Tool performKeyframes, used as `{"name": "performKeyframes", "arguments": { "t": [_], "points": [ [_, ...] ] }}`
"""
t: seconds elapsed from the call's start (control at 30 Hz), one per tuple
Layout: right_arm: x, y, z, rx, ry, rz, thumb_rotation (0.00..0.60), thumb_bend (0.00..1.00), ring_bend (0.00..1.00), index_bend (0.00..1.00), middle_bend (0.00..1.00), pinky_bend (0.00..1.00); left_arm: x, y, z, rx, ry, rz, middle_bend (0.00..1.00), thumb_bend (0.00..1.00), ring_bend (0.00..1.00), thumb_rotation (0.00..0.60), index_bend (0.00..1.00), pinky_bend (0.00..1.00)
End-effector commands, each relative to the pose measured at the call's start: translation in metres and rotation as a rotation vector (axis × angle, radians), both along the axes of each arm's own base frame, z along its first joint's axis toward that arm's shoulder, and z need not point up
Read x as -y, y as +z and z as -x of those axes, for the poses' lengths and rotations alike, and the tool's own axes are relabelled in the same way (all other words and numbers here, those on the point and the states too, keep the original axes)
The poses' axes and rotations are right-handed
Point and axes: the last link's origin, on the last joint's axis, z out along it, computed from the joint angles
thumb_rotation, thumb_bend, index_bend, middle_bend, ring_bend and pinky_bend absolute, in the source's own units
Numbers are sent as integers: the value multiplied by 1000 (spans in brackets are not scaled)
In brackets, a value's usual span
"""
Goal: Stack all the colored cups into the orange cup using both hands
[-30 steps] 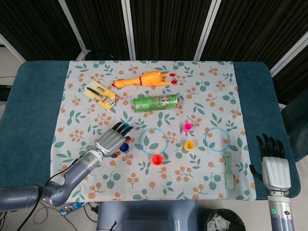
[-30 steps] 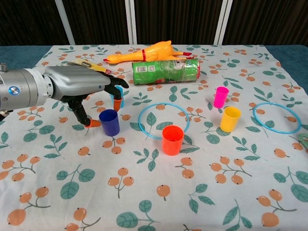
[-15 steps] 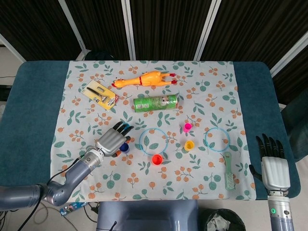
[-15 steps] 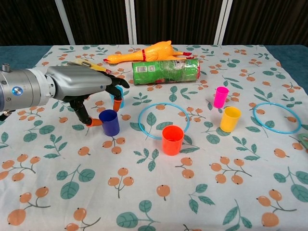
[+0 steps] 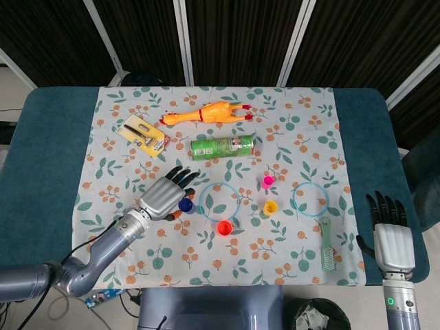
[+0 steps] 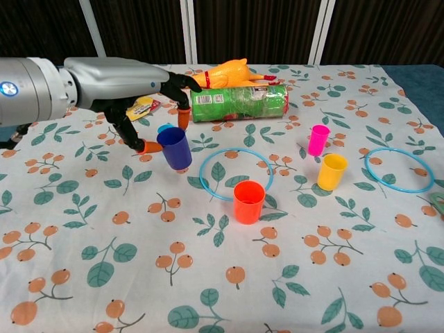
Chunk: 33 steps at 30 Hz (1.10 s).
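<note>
Blue cup [image 6: 175, 147] in left hand [image 6: 128, 83], lifted.

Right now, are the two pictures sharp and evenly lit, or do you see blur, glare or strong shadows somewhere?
Head view: sharp, even light, no glare; cups are small. Chest view: the left hand holding the blue cup is slightly soft, with only a faint shadow on the tablecloth; the orange cup is crisp, and the table edges look slightly bowed.

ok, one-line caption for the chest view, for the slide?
Left hand holds the blue cup tilted above the cloth, left of the upright orange cup.
</note>
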Motion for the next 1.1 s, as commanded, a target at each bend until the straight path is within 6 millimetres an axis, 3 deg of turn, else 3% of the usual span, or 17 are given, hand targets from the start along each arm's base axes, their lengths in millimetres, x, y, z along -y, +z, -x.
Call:
{"name": "performKeyframes", "arguments": {
  "t": [0.03,0.33,0.6,1.1],
  "points": [
    [0,0,-1,1,1,1,600,321,0,0,0,61,1,1,-11,15,-28,4,28,298,0,600,416,0],
    [0,-1,0,2,-1,-5,600,321,0,0,0,61,11,-8,-43,43,-94,40,30,297,0,600,415,0],
    [-1,2,-1,8,4,5,600,321,0,0,0,61,20,-27,-64,16,-133,69,31,298,0,600,415,0],
    [-1,7,1,14,2,18,600,321,0,0,0,61,29,-49,-75,-29,-135,95,31,298,0,600,413,0]
  ]
}}
